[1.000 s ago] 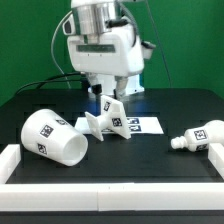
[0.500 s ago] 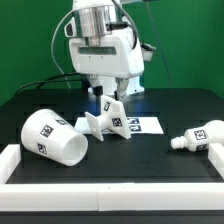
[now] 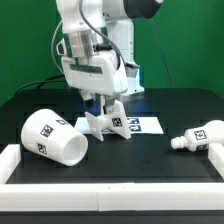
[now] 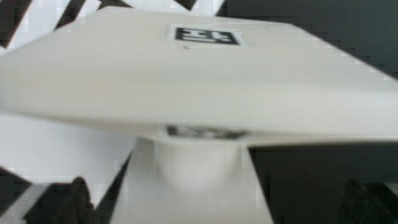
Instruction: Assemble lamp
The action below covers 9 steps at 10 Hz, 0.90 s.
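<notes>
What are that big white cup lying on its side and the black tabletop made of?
The shade looks like white plastic: smooth, even walls, soft matte sheen, with printed tags stuck on. The table looks covered in something black and matte, perhaps cloth or a mat; it shows only faint reflections.

1. No words, brands or numbers legible anywhere.
2. Square black-and-white tags only, more than one each on shade (image 3: 52, 140), base (image 3: 109, 121) and bulb (image 3: 198, 136); several on marker board (image 3: 148, 125).
3. Wrist view: base tags close up, pattern blurred, probably undecodable.
</notes>
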Motion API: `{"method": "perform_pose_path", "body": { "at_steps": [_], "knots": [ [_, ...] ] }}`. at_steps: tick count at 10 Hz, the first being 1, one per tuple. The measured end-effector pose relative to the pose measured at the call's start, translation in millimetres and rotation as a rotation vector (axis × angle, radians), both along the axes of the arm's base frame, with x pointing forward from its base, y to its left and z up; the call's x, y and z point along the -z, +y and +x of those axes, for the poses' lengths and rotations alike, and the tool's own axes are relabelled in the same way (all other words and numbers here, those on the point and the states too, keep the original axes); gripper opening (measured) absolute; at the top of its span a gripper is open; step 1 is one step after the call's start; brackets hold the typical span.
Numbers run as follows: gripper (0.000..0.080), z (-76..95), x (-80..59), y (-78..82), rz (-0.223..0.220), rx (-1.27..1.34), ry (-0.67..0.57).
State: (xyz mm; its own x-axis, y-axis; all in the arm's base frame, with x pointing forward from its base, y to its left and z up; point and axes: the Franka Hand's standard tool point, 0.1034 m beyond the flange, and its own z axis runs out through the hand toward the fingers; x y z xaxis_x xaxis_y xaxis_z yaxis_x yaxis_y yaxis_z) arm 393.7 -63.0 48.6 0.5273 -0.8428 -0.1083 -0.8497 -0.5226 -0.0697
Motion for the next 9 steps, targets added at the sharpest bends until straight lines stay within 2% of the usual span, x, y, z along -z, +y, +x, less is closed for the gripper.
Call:
{"method": "perform_pose_path", "body": {
  "at_steps": [3, 6, 7, 8, 9],
  "knots": [
    [0.0699, -7.0, 24.7, 3.6, -0.016, 0.004, 0.024],
    [0.0699, -8.1, 26.7, 9.8, -0.012, -0.010, 0.030],
    [0.0589, -8.1, 26.7, 9.8, -0.012, -0.010, 0.030],
    [0.0447, -8.1, 26.8, 9.9, -0.012, -0.010, 0.030],
    [0.0447, -8.1, 26.7, 9.9, -0.012, -0.010, 0.030]
  ]
}}
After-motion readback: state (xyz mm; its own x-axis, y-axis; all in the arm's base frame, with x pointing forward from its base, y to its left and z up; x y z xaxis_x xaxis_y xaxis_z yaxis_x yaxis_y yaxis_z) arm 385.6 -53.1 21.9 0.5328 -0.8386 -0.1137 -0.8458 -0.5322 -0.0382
